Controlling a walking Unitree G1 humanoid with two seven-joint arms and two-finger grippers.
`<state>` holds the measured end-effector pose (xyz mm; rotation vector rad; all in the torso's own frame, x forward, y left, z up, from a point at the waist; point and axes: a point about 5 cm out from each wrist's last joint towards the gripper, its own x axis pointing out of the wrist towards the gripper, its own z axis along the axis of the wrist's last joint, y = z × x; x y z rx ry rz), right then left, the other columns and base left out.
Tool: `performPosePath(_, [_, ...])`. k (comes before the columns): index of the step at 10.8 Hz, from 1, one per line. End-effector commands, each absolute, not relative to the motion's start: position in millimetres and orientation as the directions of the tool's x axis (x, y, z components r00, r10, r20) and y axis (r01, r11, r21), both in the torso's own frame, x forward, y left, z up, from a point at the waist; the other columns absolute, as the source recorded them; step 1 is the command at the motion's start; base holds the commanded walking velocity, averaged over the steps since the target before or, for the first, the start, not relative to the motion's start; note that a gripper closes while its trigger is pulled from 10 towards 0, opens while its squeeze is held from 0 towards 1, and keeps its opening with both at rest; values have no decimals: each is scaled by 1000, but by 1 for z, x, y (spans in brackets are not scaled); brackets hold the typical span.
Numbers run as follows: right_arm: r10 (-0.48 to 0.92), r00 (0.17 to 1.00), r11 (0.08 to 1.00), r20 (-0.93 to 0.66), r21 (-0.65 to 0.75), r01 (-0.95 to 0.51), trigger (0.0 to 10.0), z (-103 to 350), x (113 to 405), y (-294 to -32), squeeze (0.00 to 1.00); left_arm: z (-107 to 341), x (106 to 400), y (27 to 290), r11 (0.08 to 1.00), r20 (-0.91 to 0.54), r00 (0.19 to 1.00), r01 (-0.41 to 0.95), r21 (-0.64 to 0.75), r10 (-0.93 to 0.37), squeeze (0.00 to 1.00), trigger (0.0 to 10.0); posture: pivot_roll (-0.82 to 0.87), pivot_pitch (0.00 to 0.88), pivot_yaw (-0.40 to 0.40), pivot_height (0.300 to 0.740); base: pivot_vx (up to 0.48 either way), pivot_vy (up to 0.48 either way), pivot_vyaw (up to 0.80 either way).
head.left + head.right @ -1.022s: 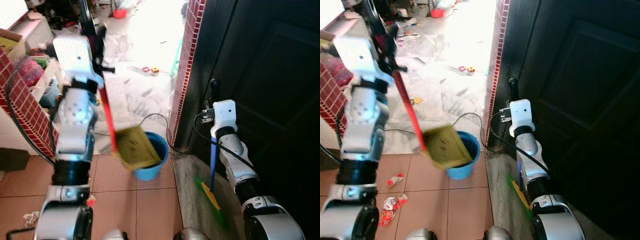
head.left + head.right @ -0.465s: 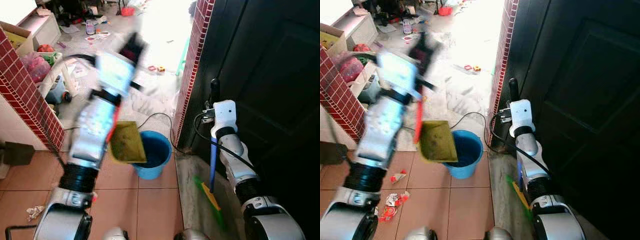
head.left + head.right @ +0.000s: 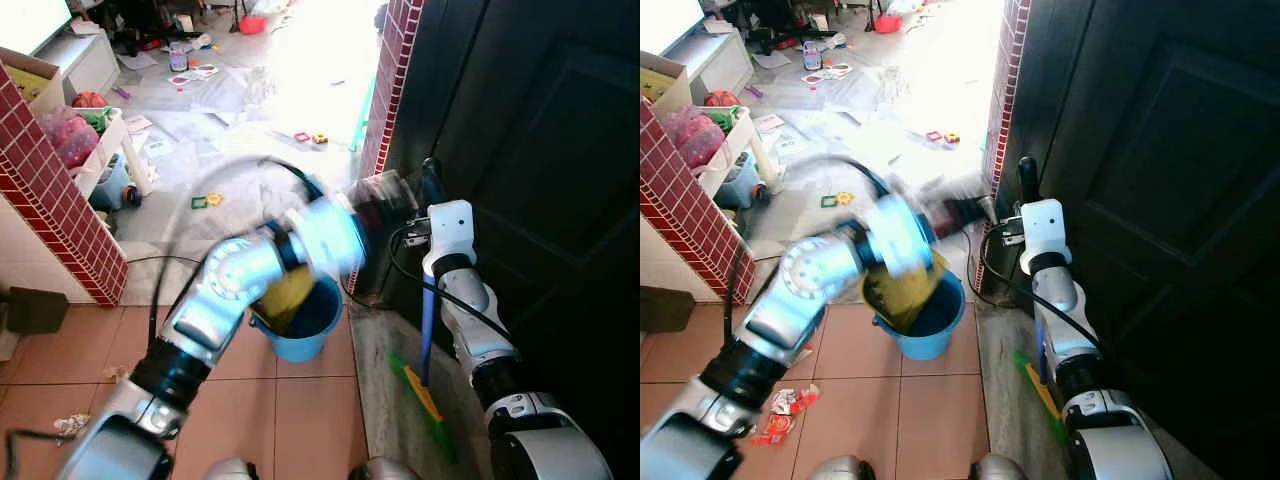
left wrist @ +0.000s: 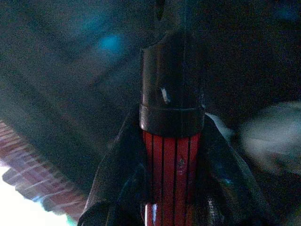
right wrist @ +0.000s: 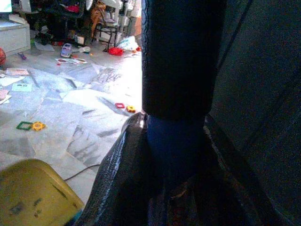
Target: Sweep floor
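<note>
Biggest risk was at the blue bucket (image 3: pixel 305 320): the yellow dustpan (image 3: pixel 902 290) hung tipped over its mouth, well below the left gripper (image 4: pixel 171 188), and w/ the left arm blurred mid-swing the pan edge could've clipped the rim, tipping the bucket or dumping debris on the tiles. Bucket contents couldn't be made out; the pan face looked bare but smeared. Left fingers (image 4: pixel 115 179) were clamped on the pan's red ribbed handle (image 4: pixel 171 165), just under its black collar. Right gripper (image 5: pixel 174 188) held the blue broom pole (image 3: pixel 426 330), fingers (image 5: pixel 120 169) closed around it below the black grip; the broom head (image 3: pixel 424 395) sat on the floor by the dark door, so a loose hold could let it slide. Small scraps (image 3: pixel 780 412) lay unswept beside the bucket.
</note>
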<state>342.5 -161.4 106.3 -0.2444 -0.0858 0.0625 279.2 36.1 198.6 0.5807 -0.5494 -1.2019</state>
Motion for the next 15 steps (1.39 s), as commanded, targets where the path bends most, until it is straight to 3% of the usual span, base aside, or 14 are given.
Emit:
performPosePath(1, [80, 989, 966, 124, -256, -46, 10000, 118, 346, -163, 0, 206, 268, 29, 105, -2, 160, 656, 747, -987, 0, 10000, -76, 32, -32, 740, 0, 0, 0])
performPosePath(3, [84, 989, 965, 125, -256, -50, 10000, 118, 346, -162, 0, 195, 252, 25, -159, -213, 10, 633, 758, -977, 0, 10000, -75, 32, -33, 740, 0, 0, 0])
performPosePath(4, [86, 988, 965, 124, -256, -52, 10000, 118, 346, -161, 0, 189, 248, 26, -235, -284, -19, 617, 751, -959, 0, 10000, -70, 32, -37, 740, 0, 0, 0])
performPosePath(6, [86, 989, 965, 124, -255, -52, 10000, 118, 346, -161, 0, 187, 248, 28, -249, -303, -20, 624, 740, -953, 0, 10000, -71, 32, -34, 740, 0, 0, 0])
performPosePath(7, [87, 989, 965, 122, -256, -53, 10000, 118, 346, -161, 0, 190, 251, 28, -205, -272, 9, 632, 748, -962, 0, 10000, -71, 31, -35, 740, 0, 0, 0])
performPosePath(9, [87, 989, 965, 123, -258, -53, 10000, 118, 347, -162, 0, 230, 275, 29, 84, -31, 169, 628, 773, -985, 0, 10000, -71, 30, -37, 740, 0, 0, 0])
performPosePath(10, [88, 988, 965, 124, -258, -53, 10000, 118, 347, -162, 0, 273, 300, 48, 401, 232, 348, 569, 718, -908, 0, 10000, -71, 29, -38, 740, 0, 0, 0])
performPosePath(11, [91, 988, 964, 122, -258, -57, 10000, 118, 347, -161, 0, 299, 309, 66, 585, 399, 433, 522, 621, -808, 0, 10000, -68, 28, -45, 740, 0, 0, 0])
performPosePath(12, [96, 988, 964, 120, -258, -63, 10000, 118, 347, -160, 0, 317, 313, 83, 692, 498, 484, 438, 574, -719, 0, 10000, -62, 27, -48, 740, 0, 0, 0])
performPosePath(14, [100, 988, 964, 119, -256, -67, 10000, 118, 348, -158, 0, 339, 317, 116, 816, 611, 553, 268, 512, -566, 0, 10000, -55, 26, -46, 740, 0, 0, 0])
performPosePath(15, [103, 988, 965, 116, -253, -71, 10000, 117, 348, -157, 0, 332, 327, 150, 865, 610, 663, 118, 488, -435, 0, 10000, -50, 26, -45, 740, 0, 0, 0])
